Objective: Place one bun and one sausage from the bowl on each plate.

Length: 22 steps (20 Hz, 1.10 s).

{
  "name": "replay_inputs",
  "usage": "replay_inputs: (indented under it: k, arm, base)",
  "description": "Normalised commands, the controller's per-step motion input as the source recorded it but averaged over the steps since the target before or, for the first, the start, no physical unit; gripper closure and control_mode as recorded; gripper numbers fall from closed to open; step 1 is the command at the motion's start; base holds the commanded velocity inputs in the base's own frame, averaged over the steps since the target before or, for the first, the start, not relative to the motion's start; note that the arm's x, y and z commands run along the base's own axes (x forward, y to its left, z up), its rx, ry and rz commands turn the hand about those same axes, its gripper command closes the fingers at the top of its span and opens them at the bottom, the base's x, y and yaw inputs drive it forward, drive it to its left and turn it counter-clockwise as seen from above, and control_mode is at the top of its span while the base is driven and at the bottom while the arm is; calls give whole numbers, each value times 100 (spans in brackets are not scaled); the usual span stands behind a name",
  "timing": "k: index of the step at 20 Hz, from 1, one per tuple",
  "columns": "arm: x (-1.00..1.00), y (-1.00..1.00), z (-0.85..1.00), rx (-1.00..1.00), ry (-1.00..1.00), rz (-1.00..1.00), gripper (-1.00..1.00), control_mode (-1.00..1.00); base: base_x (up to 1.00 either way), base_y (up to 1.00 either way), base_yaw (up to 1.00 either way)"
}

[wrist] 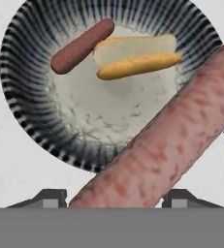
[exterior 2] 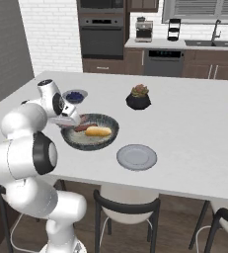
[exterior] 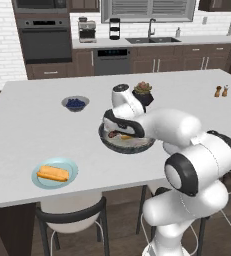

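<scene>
A reddish-brown sausage (wrist: 167,145) lies slantwise between the two finger tips of the hand (wrist: 114,196), looming large in the hand view; the hand is closed on it and holds it above the near rim of the bowl (wrist: 26,111). In the right base view the hand (exterior 2: 67,121) hovers over the left edge of the bowl (exterior 2: 108,136), and in the left base view the arm's wrist covers much of the bowl (exterior: 137,146).

Inside the bowl, on its pale speckled floor, a second sausage (wrist: 82,46) lies against the ribbed wall, and a pale yellow bun (wrist: 135,55) rests just beside it, nearly touching. The right base view shows that bun (exterior 2: 98,131) in the middle of the bowl with the second sausage (exterior 2: 82,128) just to its left.

The pale blue-green plate (exterior: 73,167) sits near the front edge of the counter (exterior: 32,130), well apart from the bowl, and carries the orange-golden bun (exterior: 53,173). The grey plate (exterior 2: 136,157) lies bare just beside the bowl on its other side, toward the front edge of the counter.

Farther back, a small bowl of blueberries (exterior: 75,103) stands behind the blue-green plate, and a black plant pot (exterior 2: 138,100) with a reddish-green plant stands behind the big bowl. Two small shakers (exterior: 221,91) stand far off to the right on the counter. Dark-framed stools (exterior 2: 128,210) are tucked under the counter's front edge.
</scene>
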Motion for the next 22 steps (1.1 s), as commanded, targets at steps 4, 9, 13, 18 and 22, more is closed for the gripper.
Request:
replay_inputs:
  k: [4,9,13,18,22]
  arm:
    - [0,100,48,4,3,44,100,-100]
    - [-1,85,1,0,5,84,100,-100]
    - [-22,83,-9,0,0,90,100,-100]
    - [-11,44,-36,0,4,88,100,-100]
    - [0,8,-37,-3,0,89,100,-100]
  base:
    - [0,0,0]
    - [0,0,0]
    - [0,0,0]
    - [0,0,0]
    - [0,0,0]
